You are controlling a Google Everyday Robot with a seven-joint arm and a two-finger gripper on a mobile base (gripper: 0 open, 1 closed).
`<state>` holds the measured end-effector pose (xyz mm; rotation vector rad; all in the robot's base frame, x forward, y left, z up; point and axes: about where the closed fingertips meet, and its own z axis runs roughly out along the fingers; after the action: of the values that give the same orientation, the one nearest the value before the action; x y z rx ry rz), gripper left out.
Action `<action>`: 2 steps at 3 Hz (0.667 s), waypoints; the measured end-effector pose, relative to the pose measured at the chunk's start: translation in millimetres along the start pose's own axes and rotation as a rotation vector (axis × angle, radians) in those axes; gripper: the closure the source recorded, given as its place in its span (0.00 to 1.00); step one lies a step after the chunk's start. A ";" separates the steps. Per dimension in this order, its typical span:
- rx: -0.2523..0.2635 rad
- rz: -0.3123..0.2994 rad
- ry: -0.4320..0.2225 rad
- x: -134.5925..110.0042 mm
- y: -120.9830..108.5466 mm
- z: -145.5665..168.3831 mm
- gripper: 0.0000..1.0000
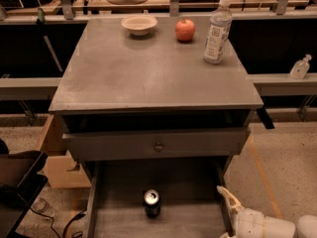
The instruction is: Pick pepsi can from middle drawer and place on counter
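The pepsi can (152, 202) stands upright on the floor of the pulled-out middle drawer (116, 222), near its centre, silver top showing. My white gripper (226, 216) is at the bottom right, over the drawer's right wall, to the right of the can and apart from it. Its jaws are open and empty, with one pale finger (227, 196) pointing up and left. The grey counter (153, 68) lies above and behind the drawer.
On the counter's far edge are a bowl (139, 24), a red fruit (184, 29) and a clear plastic bottle (217, 30). The upper drawer front with a knob (158, 146) juts out slightly above the open drawer. A cardboard box (54, 157) is on the floor at the left.
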<state>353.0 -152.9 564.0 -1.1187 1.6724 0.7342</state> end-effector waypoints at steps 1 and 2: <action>-0.024 -0.039 -0.015 -10.5 2.1 32.2 0.00; -0.049 -0.064 -0.048 -19.5 -1.0 85.1 0.00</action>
<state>388.7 -74.2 551.7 -1.1746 1.5783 0.7587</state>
